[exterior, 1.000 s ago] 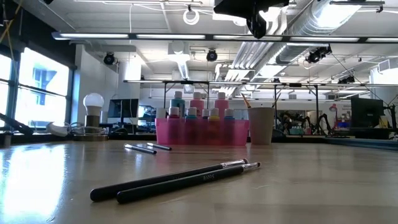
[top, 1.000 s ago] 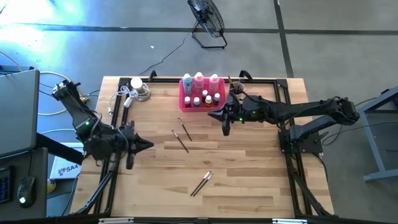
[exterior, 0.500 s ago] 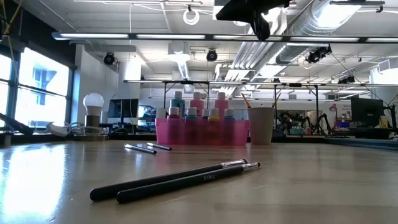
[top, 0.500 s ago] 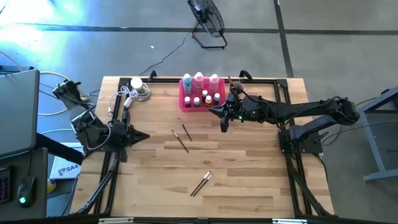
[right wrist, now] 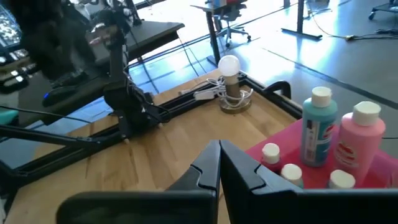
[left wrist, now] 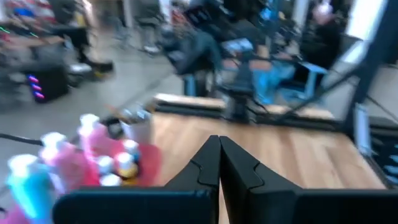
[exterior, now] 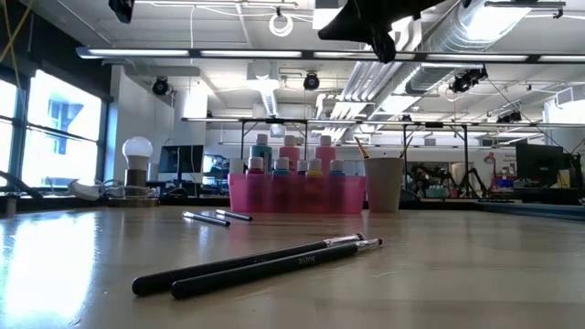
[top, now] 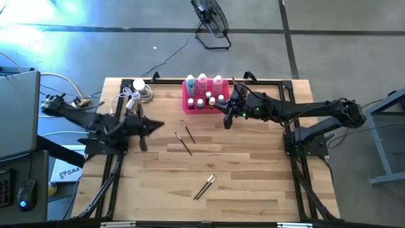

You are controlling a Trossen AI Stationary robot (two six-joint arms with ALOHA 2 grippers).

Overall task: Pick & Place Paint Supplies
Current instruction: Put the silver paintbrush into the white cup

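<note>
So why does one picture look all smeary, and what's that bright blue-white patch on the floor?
The left wrist view is smeared: the bottles and the room behind are blurry, though the left gripper shows sharp. The right wrist view is crisp, down to the teal bottle. In the high view, glare whitens the floor at top left. The low view has bright ceiling lights.

I'm in a robotics lab / open workshop. Bare concrete floor (top: 342, 38) w/ a floor fan (top: 212, 22), exposed ceiling ducts (exterior: 475, 18) and strip lights (exterior: 219, 53). My wooden tabletop (top: 253, 177) sits in a black metal frame (top: 297, 164). Behind it: rows of monitors (exterior: 183, 160), other benches, an office chair (right wrist: 233, 18).
</note>
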